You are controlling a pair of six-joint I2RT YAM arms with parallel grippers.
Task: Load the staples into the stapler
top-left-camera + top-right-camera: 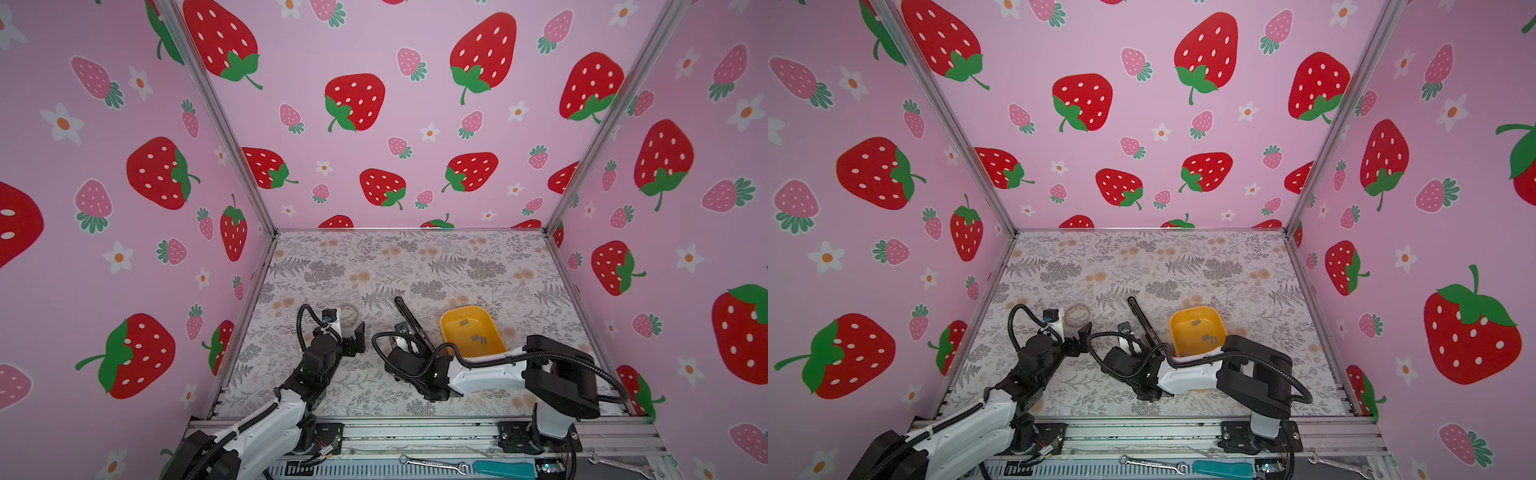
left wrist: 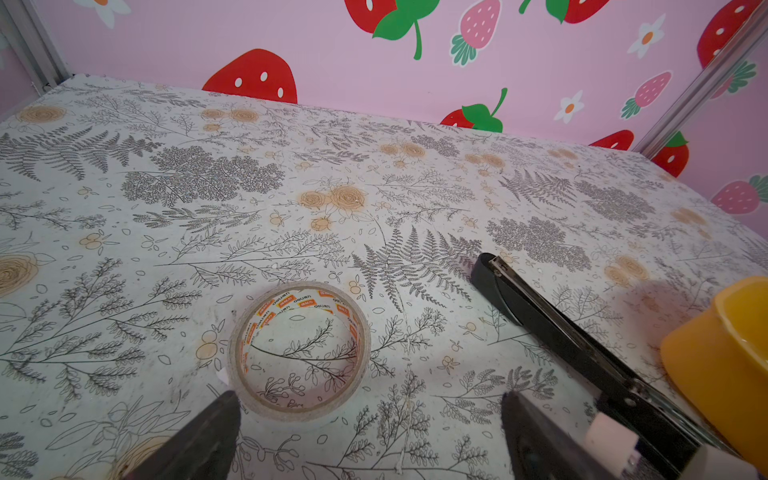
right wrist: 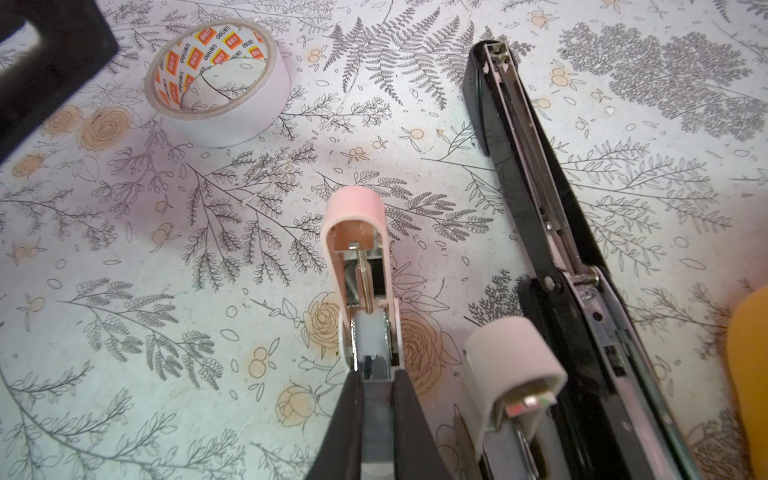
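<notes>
Yellow bin [image 1: 451, 332] holding three grey staples [image 1: 476, 338]; left of the bin, right gripper [image 3: 377, 376], jaws clamped on opened pink stapler [image 3: 357, 216], staples well apart from them; farther left, left gripper [image 2: 370, 399], jaws wide, near tape roll [image 2: 299, 297]

The desk [image 1: 415, 266] wears a pale cover printed with grey ferns and tan roses. A roll of tape [image 3: 249, 112] lies flat on it towards the left. To its right a black stapler [image 1: 409, 318] lies opened out, metal channel up, just beside a yellow tub [image 1: 449, 332]. A small pink stapler [image 3: 357, 216] is open next to the black one; I can't tell if it rests on the desk
</notes>
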